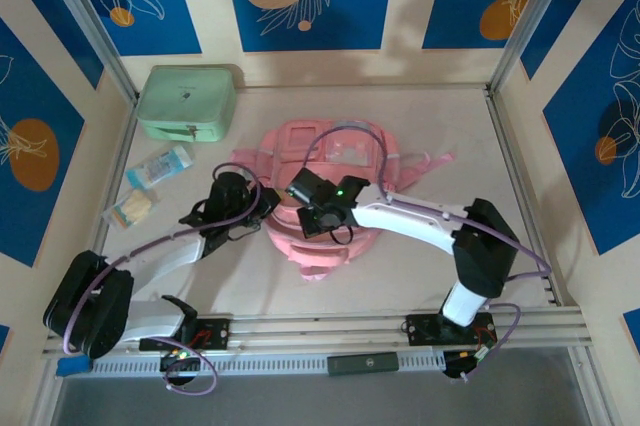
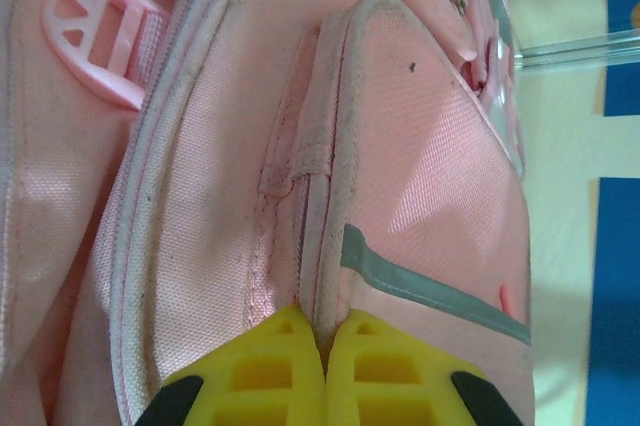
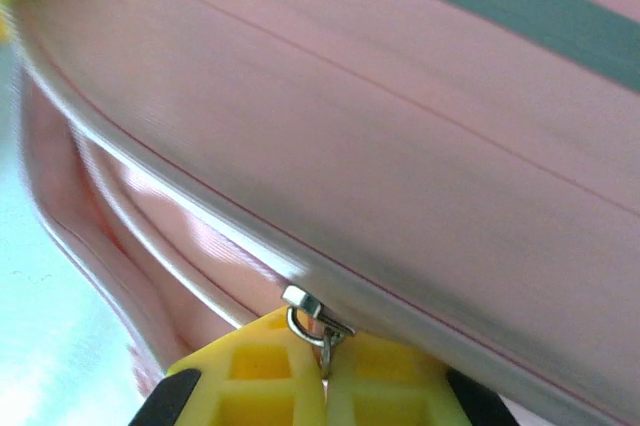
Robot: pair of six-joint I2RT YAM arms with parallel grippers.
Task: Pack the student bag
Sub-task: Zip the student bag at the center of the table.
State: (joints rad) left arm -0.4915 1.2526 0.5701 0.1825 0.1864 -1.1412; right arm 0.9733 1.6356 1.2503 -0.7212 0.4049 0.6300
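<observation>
Seen from the top, both arms (image 1: 410, 221) cover the near front of the student bag (image 1: 340, 151), hiding the fingertips, and the blue-and-white packet (image 1: 160, 166) to the bag's left is too small to read. In the left wrist view the bag is cut off at top, left and bottom, and its pocket seam (image 2: 318, 236) vanishes between the fingers of the left gripper (image 2: 322, 336). In the right wrist view the bag's fabric is blurred, and its zip pull (image 3: 318, 331) disappears between the fingers of the right gripper (image 3: 325, 356).
</observation>
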